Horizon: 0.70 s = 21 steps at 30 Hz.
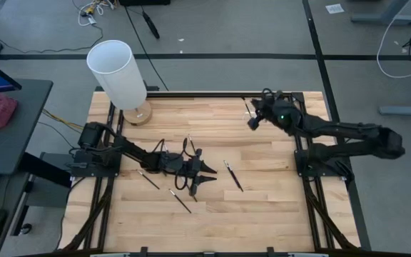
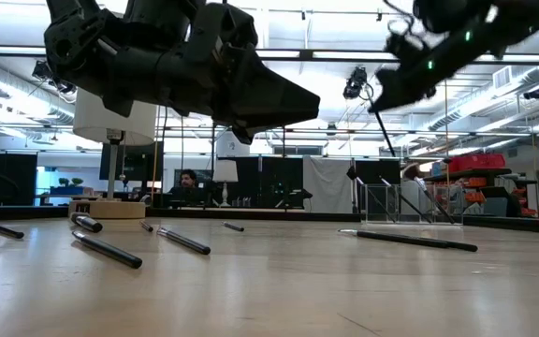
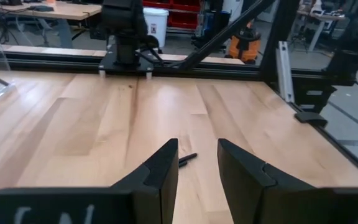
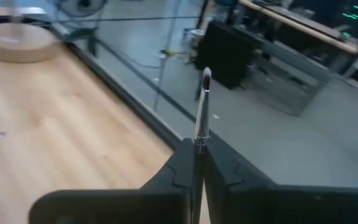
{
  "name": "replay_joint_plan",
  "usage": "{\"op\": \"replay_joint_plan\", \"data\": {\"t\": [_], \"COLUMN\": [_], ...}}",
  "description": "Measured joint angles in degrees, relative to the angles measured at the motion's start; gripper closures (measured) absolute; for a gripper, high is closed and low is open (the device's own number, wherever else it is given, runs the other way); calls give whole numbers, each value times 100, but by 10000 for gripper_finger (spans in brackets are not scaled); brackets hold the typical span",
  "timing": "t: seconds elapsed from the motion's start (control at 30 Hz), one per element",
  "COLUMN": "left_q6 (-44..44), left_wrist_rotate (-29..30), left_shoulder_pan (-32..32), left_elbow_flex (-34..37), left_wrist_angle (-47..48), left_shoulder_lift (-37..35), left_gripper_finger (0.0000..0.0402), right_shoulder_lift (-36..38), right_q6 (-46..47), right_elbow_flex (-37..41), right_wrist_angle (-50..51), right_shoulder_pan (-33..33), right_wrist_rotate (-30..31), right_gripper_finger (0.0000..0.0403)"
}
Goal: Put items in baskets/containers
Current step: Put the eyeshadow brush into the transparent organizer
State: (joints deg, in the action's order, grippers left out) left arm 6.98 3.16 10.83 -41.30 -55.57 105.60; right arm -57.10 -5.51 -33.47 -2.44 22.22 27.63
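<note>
Pale wood tabletop (image 1: pixel 262 207), workshop room behind. Right gripper (image 4: pixel 199 163), far right near the clear holder (image 2: pixel 396 201), is clamped on one brush (image 4: pixel 202 102) near the bristle end, bristles out. Left gripper (image 3: pixel 197 165) hovers mid-table, fingers parted and empty, over a loose brush (image 3: pixel 188 158); others lie scattered (image 1: pixel 233 175). We judge the brushes light, stiff, slim and prone to roll, so grip mid-handle. Holder's walls are hardly visible from above.

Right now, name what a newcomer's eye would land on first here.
The right gripper, raised near the table's far right corner, is shut on a thin brush. The left gripper hangs open over mid-table, where loose brushes lie scattered. A tall white cylinder stands at the far left.
</note>
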Motion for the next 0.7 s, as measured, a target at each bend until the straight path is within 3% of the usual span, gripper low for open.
{"op": "replay_joint_plan", "data": {"t": [0.13, 0.27, 0.7], "left_q6": [2, -11, -17], "left_wrist_rotate": [0, 3, 278], "left_shoulder_pan": [145, 244, 175], "left_elbow_flex": [0, 0, 0], "left_wrist_angle": [-4, -7, -24], "left_shoulder_lift": [0, 0, 0], "left_gripper_finger": [285, 285, 285], "right_shoulder_lift": [-2, -2, -4], "right_q6": [145, 649, 655], "right_elbow_flex": [779, 1124, 1132], "right_wrist_angle": [-968, -1127, -229], "right_shoulder_pan": [870, 1445, 1780], "right_wrist_rotate": [-326, -756, -1072], "right_gripper_finger": [390, 390, 391]}}
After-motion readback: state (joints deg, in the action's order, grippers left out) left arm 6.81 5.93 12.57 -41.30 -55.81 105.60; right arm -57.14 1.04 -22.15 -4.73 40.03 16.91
